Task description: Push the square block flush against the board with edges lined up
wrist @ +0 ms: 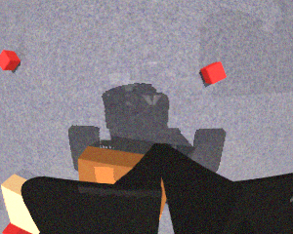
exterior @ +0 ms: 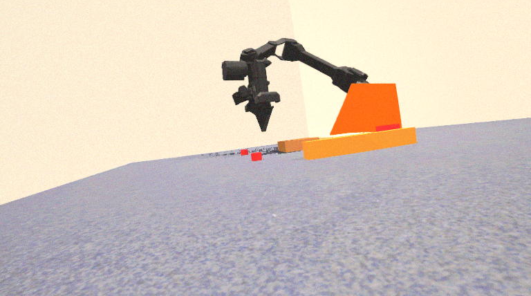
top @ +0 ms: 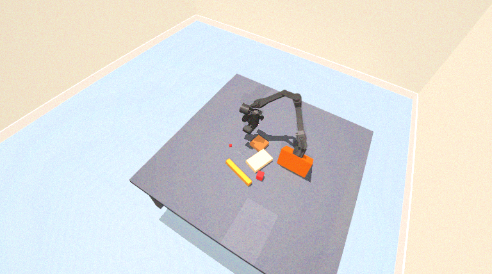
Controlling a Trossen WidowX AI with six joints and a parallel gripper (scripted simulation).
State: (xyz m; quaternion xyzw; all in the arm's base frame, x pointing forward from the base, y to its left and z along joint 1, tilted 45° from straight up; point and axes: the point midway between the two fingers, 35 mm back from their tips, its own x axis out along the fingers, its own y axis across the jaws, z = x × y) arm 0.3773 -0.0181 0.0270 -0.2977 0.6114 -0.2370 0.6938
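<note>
The square block [top: 259, 143] [exterior: 290, 146] [wrist: 90, 171] is flat and orange-brown, lying on the table. The board [top: 259, 160] [wrist: 16, 202] is cream and rectangular, and lies flat too. In the top view a corner of the block is close to the board's upper-left side near its top corner, and the two sit at an angle to each other; I cannot tell if they touch. My gripper [exterior: 263, 130] [wrist: 160, 150] is shut and empty, with its fingertips above the table, up and beside the block. The fingers hide part of the block and board in the wrist view.
A yellow bar [top: 238, 171] [exterior: 360, 143] lies left of the board. A red cube [top: 260, 175] stands close to the board's lower end. Two small red cubes [exterior: 256, 156] [exterior: 244, 152] lie beyond the block. A large orange box [top: 294, 162] [exterior: 368, 108] stands by the arm's base.
</note>
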